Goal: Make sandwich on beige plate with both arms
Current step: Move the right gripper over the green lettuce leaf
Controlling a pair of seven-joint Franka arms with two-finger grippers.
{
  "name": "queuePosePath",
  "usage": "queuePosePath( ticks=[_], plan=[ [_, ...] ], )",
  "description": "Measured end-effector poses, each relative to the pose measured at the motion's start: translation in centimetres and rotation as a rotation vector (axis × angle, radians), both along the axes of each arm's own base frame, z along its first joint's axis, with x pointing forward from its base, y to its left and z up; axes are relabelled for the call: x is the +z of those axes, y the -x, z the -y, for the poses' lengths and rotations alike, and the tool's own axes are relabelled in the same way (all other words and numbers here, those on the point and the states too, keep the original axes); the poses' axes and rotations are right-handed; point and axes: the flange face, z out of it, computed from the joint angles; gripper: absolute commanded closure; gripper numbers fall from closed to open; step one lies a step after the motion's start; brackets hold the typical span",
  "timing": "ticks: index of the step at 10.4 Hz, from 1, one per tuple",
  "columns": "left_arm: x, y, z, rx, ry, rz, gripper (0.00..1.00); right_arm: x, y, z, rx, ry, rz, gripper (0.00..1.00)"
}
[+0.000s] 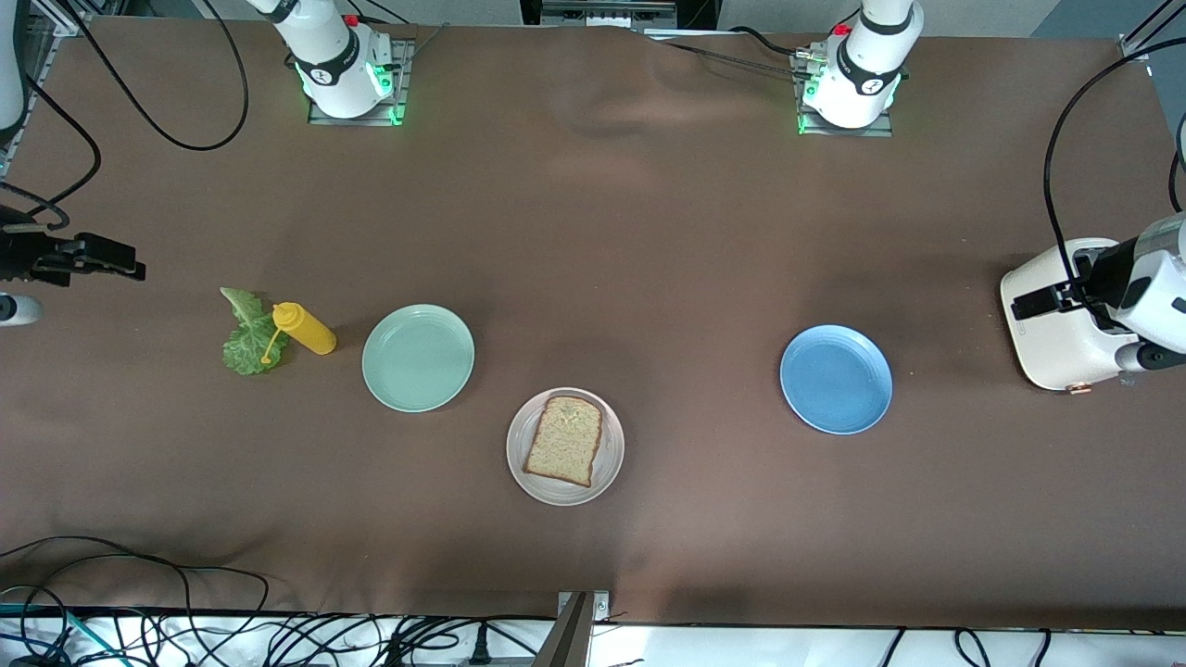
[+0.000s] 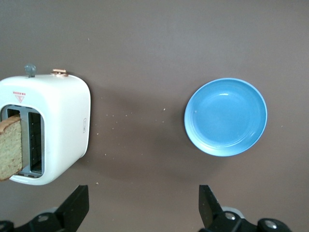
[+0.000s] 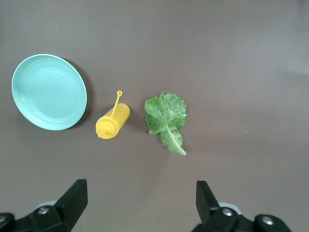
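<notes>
One toast slice (image 1: 564, 439) lies on the beige plate (image 1: 609, 474), which sits nearest the front camera, between the mint-green plate (image 1: 418, 358) and the blue plate (image 1: 836, 379). The right gripper (image 3: 140, 205) hangs at the right arm's end of the table with fingers spread wide, holding nothing, over bare cloth near the lettuce leaf (image 1: 246, 333) and the toppled yellow squeeze bottle (image 1: 305, 328) just beside it. The left gripper (image 2: 143, 208), likewise spread and empty, hovers at the left arm's end near the white toaster (image 2: 46, 128), a second slice (image 2: 10, 150) standing in one slot.
</notes>
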Motion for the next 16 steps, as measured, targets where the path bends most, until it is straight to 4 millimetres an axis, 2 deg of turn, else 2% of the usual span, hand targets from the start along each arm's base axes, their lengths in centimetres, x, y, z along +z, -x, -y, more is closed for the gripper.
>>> queuePosePath(
  ticks=[1,3,5,8,11,14,16],
  plan=[
    [-0.1,0.5,0.2,-0.007,0.001,-0.007,0.00,-1.8,-0.3,0.1,0.004,0.002,0.010,0.00],
    [0.2,1.1,0.5,-0.012,0.000,-0.007,0.00,-8.2,0.1,0.5,0.031,0.003,0.051,0.00],
    [0.4,1.1,0.8,-0.019,0.000,-0.004,0.00,-14.3,2.2,0.7,0.094,0.002,0.084,0.00],
    [0.4,1.1,1.5,-0.031,-0.001,-0.004,0.00,-21.2,5.6,2.1,0.167,0.008,0.109,0.00],
    [0.4,1.1,1.8,-0.029,0.020,-0.003,0.00,-25.4,7.6,3.5,0.222,0.013,0.106,0.00],
    [0.9,1.2,2.6,-0.030,0.044,0.007,0.00,-29.1,8.4,4.9,0.245,0.017,0.085,0.00],
    [1.1,1.3,2.3,-0.031,0.038,0.008,0.00,-31.8,8.6,4.9,0.250,0.023,0.068,0.00]
  ],
)
